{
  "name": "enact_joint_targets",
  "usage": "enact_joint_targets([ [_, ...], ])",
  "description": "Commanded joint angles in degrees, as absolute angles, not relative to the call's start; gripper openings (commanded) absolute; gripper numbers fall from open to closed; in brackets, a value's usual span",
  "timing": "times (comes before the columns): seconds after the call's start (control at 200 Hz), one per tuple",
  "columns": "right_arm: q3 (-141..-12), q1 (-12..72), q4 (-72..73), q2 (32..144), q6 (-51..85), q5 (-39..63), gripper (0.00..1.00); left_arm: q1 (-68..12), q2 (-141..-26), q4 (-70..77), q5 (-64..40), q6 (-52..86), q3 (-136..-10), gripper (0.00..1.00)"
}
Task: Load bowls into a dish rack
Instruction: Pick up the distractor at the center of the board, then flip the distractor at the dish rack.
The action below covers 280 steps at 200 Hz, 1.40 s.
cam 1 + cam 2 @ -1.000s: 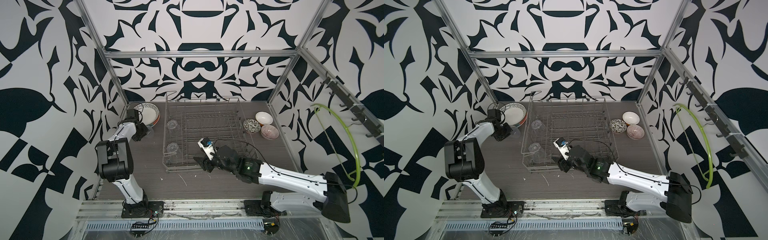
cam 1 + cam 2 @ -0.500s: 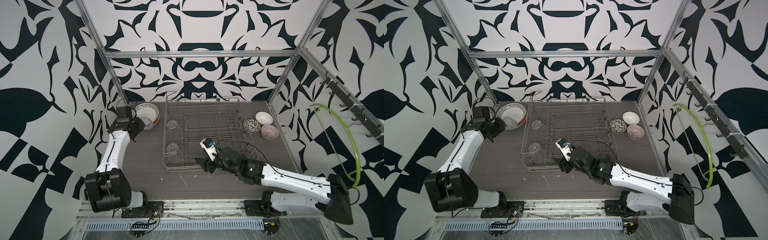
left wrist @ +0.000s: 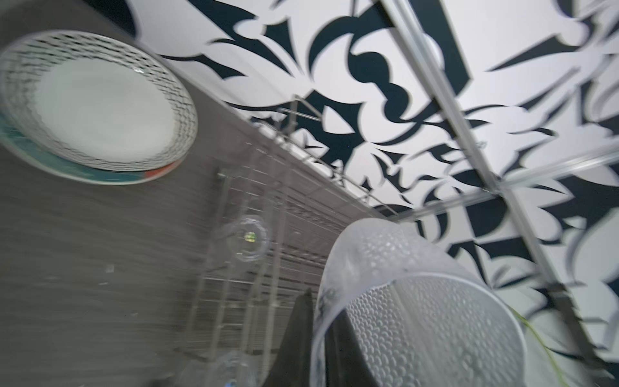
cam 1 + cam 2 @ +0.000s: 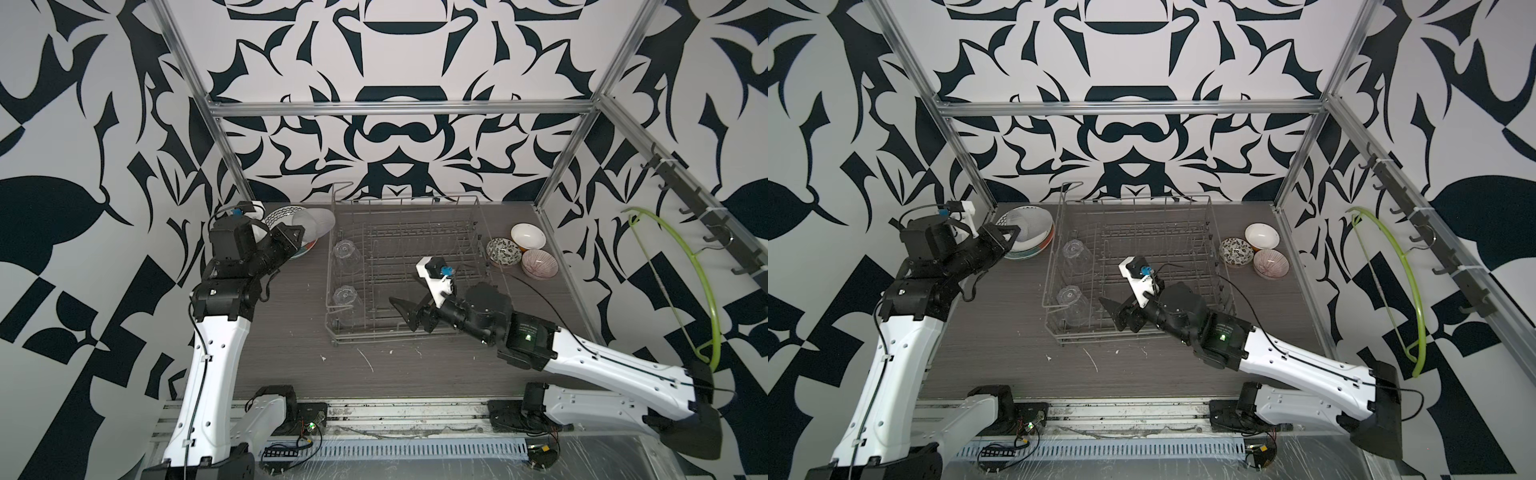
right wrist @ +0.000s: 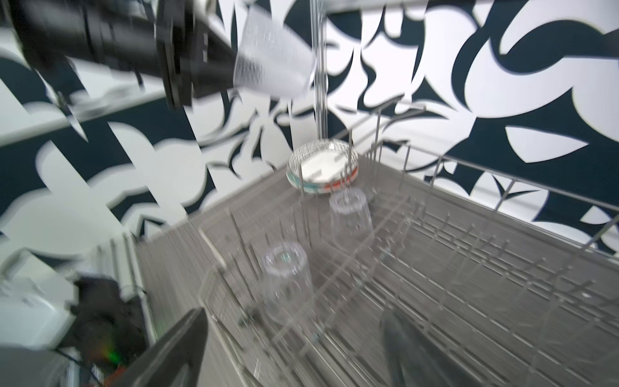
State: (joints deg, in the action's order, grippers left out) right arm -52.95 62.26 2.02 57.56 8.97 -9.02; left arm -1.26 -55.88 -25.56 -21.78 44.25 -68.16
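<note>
Three bowls sit on the table to the right of the dish rack (image 4: 405, 203) (image 4: 1133, 199): orange with a white inside (image 4: 528, 235) (image 4: 1261, 235), black-and-white floral (image 4: 503, 252) (image 4: 1236, 251), pinkish striped (image 4: 539, 264) (image 4: 1271, 263). My right gripper (image 4: 409, 305) (image 4: 1121, 307) (image 5: 294, 348) hangs open and holds nothing over the rack's front part. My left gripper (image 4: 299, 235) (image 4: 1011, 230) (image 3: 323, 308) is raised at the back left, shut on the wall of a clear dimpled glass (image 4: 313, 222) (image 3: 418, 301) (image 5: 271, 63), one finger inside it.
Two clear glasses stand upside down in the rack's left side (image 4: 347, 252) (image 4: 345, 296) (image 5: 350, 214) (image 5: 288, 278). A stack of plates (image 4: 282, 216) (image 3: 97, 104) (image 5: 321, 167) lies at the back left below the held glass. A green hanger (image 4: 702, 266) hangs on the right wall.
My left arm has swung up and toward the rack, lifting the clear glass off the table beside the plates. My right gripper has opened wider, staying over the rack's front.
</note>
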Motion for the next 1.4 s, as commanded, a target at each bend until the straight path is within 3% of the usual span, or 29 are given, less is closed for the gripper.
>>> enact_joint_targets([
  [0.0, -57.2, 61.3, 6.2, 55.1, 5.0, -10.0, 0.97, -2.4, -55.8, -10.5, -35.9, 54.1, -64.8, 0.0],
  [0.225, -58.1, 53.4, 12.5, 51.9, 7.3, 1.6, 1.0, -12.3, -57.4, 0.7, -37.4, 57.0, -65.3, 0.0],
  [0.43, -54.3, 46.1, 25.8, 52.1, 12.9, 16.1, 1.0, -21.4, -62.3, 21.8, -40.3, 63.9, -61.4, 0.0],
  [0.63, -50.4, 44.6, 40.1, 52.9, 14.9, 27.8, 0.95, -27.5, -68.0, 47.1, -42.9, 70.7, -57.3, 0.0],
  [0.905, -51.4, 42.5, 41.8, 53.8, 15.0, 33.2, 0.93, -29.6, -75.3, 71.4, -44.3, 81.7, -55.1, 0.0],
  [1.395, -55.0, 36.9, 37.5, 54.6, 14.1, 35.6, 0.93, -30.3, -79.0, 82.4, -45.0, 87.0, -52.8, 0.0],
])
